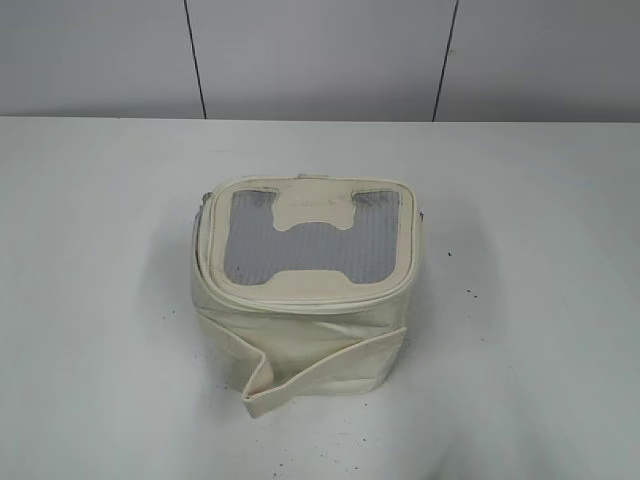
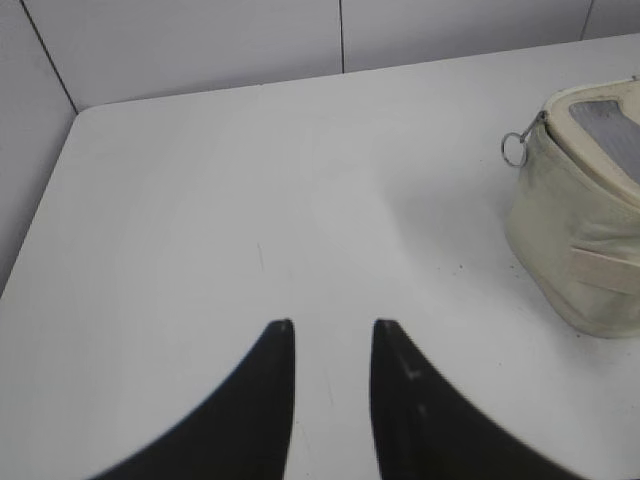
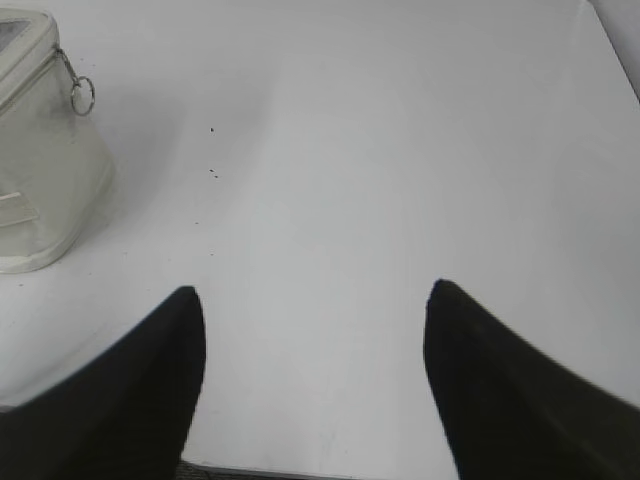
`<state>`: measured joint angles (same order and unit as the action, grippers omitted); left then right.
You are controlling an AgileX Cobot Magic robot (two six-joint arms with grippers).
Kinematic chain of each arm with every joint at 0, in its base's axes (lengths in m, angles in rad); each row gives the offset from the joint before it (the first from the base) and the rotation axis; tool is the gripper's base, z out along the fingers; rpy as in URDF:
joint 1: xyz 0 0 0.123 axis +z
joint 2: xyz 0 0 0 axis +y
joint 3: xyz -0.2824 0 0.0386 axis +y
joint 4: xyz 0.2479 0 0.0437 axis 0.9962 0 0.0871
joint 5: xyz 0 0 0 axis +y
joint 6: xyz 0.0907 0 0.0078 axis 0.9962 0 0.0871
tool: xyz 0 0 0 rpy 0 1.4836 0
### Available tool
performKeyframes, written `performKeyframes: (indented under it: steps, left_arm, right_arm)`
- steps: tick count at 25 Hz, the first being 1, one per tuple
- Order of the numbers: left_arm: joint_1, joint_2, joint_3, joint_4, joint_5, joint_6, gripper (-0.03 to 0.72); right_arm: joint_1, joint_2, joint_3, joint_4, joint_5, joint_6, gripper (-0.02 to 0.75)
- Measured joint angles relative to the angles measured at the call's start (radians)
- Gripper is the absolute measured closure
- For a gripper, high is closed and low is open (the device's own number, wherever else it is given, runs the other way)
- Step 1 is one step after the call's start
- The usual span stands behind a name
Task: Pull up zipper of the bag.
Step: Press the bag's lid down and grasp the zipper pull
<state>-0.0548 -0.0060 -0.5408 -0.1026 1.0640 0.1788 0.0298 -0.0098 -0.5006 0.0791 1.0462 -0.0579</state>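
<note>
Sitting mid-table [image 1: 90, 300], the bag [image 1: 305, 300] is untouched; left gripper [image 2: 333, 325] jaws are narrowly parted, right gripper [image 3: 315, 290] jaws spread wide, both empty. The small zipper ring [image 2: 513, 150] could be missed, or the strap [image 1: 330, 365] snagged and the light bag dragged.

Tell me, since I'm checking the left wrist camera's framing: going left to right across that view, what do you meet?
Left gripper over the bare table → silver ring pull of the zipper → cream bag at the right edge.

Both grippers hung idle — nothing held.
The left gripper [image 2: 332, 330] had its dark fingers a narrow gap apart; the right gripper [image 3: 312, 292] stood spread wide — both empty, pointing forward.
</note>
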Motion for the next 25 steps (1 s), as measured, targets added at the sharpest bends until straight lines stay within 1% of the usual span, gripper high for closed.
performKeyframes:
  steps: [25]
  left_arm:
    - [0.0,0.0,0.0,0.0,0.0,0.0,0.479]
  right_arm:
    - [0.0,0.0,0.0,0.0,0.0,0.0,0.226]
